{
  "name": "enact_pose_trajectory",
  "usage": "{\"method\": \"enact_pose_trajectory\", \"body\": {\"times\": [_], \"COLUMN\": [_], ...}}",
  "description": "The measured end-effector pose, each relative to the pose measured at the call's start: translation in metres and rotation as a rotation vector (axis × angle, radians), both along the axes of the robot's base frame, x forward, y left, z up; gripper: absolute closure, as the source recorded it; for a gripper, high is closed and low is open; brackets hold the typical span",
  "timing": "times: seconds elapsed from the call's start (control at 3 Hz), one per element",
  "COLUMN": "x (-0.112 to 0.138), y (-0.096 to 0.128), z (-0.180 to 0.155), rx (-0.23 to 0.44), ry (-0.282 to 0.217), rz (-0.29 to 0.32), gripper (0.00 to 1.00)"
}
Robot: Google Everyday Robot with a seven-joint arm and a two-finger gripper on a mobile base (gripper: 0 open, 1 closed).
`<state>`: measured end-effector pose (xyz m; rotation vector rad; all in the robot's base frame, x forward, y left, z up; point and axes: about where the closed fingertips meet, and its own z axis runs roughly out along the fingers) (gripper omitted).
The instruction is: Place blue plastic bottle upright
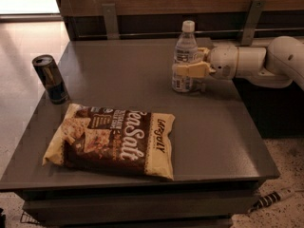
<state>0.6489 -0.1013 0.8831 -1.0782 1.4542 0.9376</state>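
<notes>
The blue plastic bottle (183, 56) is a small clear bottle with a white cap and a pale label. It stands upright at the back right of the grey table (223, 127), its base at the table surface. My gripper (191, 66) reaches in from the right on a white arm. Its yellowish fingers (189, 71) are closed around the bottle's lower body, one in front and one behind.
A dark slim drink can (50, 79) stands at the table's left edge. A large brown and cream snack bag (114, 139) lies flat at the front middle. A wooden wall with metal brackets (110, 20) runs behind the table.
</notes>
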Motion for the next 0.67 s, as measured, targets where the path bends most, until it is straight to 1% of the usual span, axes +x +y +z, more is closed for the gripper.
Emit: {"method": "enact_pose_trajectory", "body": {"times": [0.33, 0.67], "x": [0.0000, 0.0000], "y": [-0.0001, 0.0000], "z": [0.0010, 0.0012], "rx": [0.000, 0.000], "ry": [0.000, 0.000], "rz": [0.000, 0.000], "gripper": [1.00, 0.84]}}
